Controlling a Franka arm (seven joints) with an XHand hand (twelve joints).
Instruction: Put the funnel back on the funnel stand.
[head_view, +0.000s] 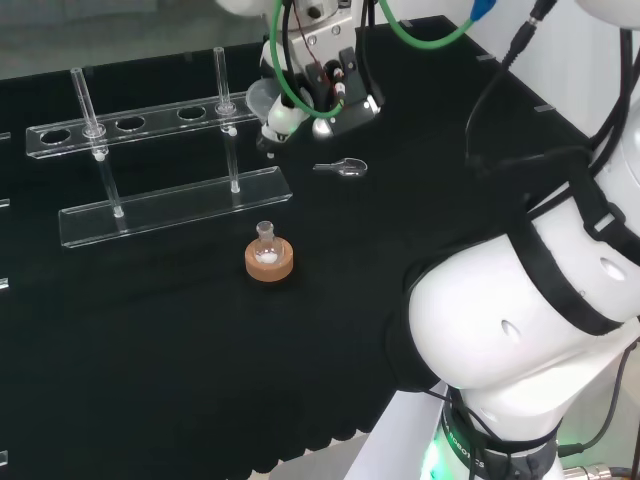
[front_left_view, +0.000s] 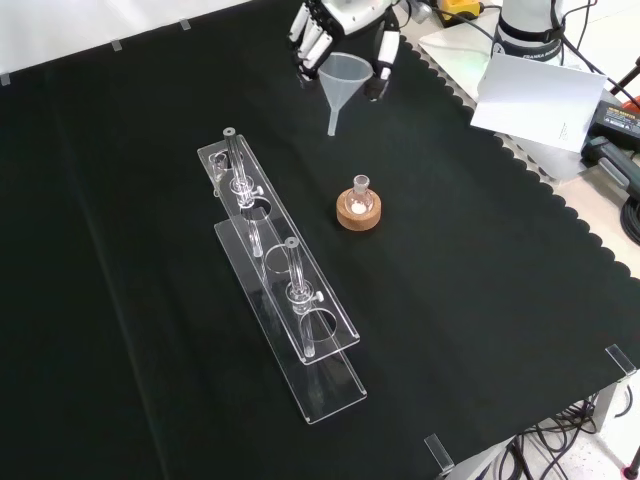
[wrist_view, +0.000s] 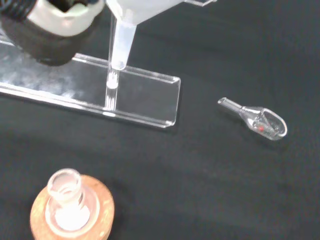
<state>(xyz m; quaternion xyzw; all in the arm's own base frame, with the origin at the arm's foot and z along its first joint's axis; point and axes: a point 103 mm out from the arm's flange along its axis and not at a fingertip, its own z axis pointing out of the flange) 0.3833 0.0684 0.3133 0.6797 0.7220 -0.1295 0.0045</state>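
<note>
My hand (front_left_view: 335, 25) hangs over the far edge of the black-clothed worktop (front_left_view: 120, 300) in the front view, and my fingers (front_left_view: 312, 45) are curled round the rim of the translucent white plastic funnel (front_left_view: 345, 80), with the thumb on its other side. I carry it clear of the cloth. Its long axis stands nearly upright: the wide mouth faces up toward my palm and the narrow stem points down at the worktop.

In the head view the funnel's bowl (head_view: 262, 100) sits just beside the right end of the clear acrylic funnel stand (head_view: 150, 160), close to the stand's upper shelf with its row of round holes. In the wrist view the stem (wrist_view: 120, 42) hangs above the end of the stand's flat base plate (wrist_view: 145, 97).

Toward the middle of the worktop, near the stand's long side, a small clear glass flask (front_left_view: 360, 190) with white powder in its bottom stands upright in a round cork ring (front_left_view: 357, 212). A small clear glass scoop (head_view: 345, 168) lies on its side on the cloth, near the stand's right end in the head view.
</note>
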